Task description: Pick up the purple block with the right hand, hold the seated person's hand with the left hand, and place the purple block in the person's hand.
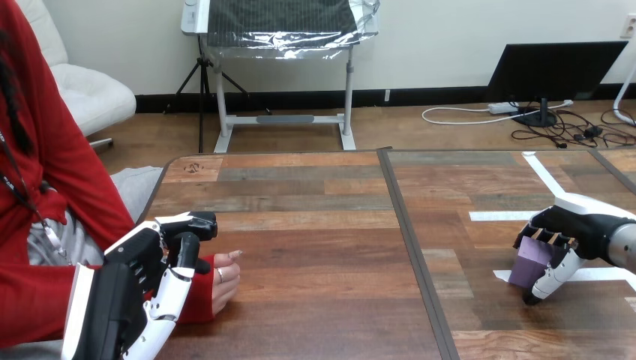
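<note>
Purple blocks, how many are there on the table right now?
1. The purple block is near the right edge of the table, with the fingers of the robot's right hand curled round it. The left hand and the person's hand could hide a small one behind them.

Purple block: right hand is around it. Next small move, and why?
Probably close the fingers on it: the right hand curls round the purple block, which seems to sit on the table, far from the person's hand beside the left hand.
</note>
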You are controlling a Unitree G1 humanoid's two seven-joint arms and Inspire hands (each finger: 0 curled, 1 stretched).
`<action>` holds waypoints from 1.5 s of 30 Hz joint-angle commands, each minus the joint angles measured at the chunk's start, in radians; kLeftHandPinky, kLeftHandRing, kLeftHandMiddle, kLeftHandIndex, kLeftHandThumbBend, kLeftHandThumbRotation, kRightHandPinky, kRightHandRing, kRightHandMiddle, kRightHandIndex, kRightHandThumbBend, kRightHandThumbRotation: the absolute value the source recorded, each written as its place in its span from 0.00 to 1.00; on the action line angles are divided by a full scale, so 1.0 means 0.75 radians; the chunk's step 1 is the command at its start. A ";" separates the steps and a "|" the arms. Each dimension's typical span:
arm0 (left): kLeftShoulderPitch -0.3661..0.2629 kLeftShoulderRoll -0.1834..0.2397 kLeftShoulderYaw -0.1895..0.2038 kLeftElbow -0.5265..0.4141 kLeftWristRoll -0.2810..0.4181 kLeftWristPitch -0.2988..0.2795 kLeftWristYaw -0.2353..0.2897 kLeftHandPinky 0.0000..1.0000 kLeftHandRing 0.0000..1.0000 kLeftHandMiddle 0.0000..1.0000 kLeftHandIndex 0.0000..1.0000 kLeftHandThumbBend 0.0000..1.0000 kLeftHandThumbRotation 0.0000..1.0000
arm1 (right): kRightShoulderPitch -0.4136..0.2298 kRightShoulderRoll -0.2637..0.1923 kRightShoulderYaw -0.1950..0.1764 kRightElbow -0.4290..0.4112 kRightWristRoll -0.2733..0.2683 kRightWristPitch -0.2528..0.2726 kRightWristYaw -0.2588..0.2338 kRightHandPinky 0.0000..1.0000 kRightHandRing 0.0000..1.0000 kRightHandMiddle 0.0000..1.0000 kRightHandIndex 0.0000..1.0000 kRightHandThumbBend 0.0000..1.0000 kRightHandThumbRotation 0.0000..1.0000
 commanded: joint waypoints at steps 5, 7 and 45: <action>-0.046 -0.024 0.019 -0.016 0.002 -0.035 0.006 0.52 0.69 0.70 0.55 0.27 0.66 | -0.043 0.024 0.002 -0.013 -0.001 -0.027 -0.111 0.51 0.56 0.62 0.64 0.86 0.00; -0.049 -0.023 0.022 -0.005 0.005 -0.046 0.006 0.51 0.69 0.70 0.55 0.27 0.66 | -0.034 0.021 0.005 -0.013 -0.008 -0.050 -0.157 0.50 0.55 0.60 0.61 0.85 0.00; -0.043 -0.028 0.028 0.004 0.033 -0.062 0.027 0.49 0.66 0.69 0.55 0.27 0.63 | -0.016 0.044 -0.016 0.013 0.012 -0.059 -0.324 0.42 0.45 0.48 0.47 0.81 0.00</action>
